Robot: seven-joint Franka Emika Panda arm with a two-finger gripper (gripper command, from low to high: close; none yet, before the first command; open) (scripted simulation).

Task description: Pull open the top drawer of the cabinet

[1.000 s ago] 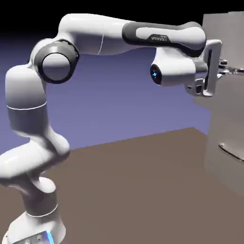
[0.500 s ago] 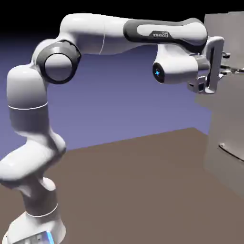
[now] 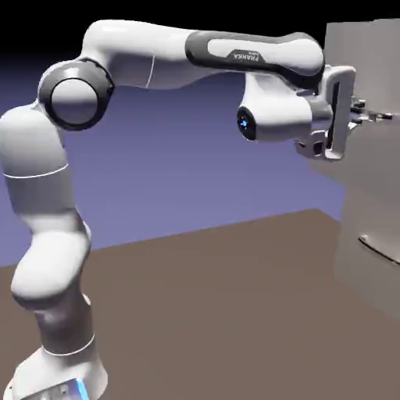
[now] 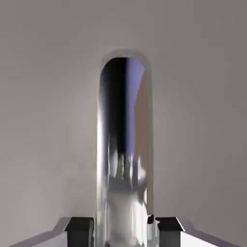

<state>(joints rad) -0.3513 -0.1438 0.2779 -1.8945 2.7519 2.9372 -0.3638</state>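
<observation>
The cabinet point(image 3: 367, 203) stands at the exterior view's right edge, tall and light grey. Its top drawer point(image 3: 375, 70) is the upper front, and it stands out slightly further left than the front below. My gripper point(image 3: 367, 117) reaches in from the left and is shut on the top drawer's handle point(image 3: 383, 116). In the hand view the shiny bar handle point(image 4: 123, 144) runs up the middle, clamped between my two fingertips point(image 4: 79, 226) of the gripper point(image 4: 123, 231). The flat grey drawer front point(image 4: 48, 96) fills the rest of that view.
The lower drawer's bar handle point(image 3: 379, 248) shows below, near the right edge. The brown table top point(image 3: 219, 305) stretches between the robot's base point(image 3: 58, 375) and the cabinet.
The jaws stood apart half a second ago and are shut on the handle again. The hand and forearm have shifted left, and the top drawer front has come a little way out with them.
</observation>
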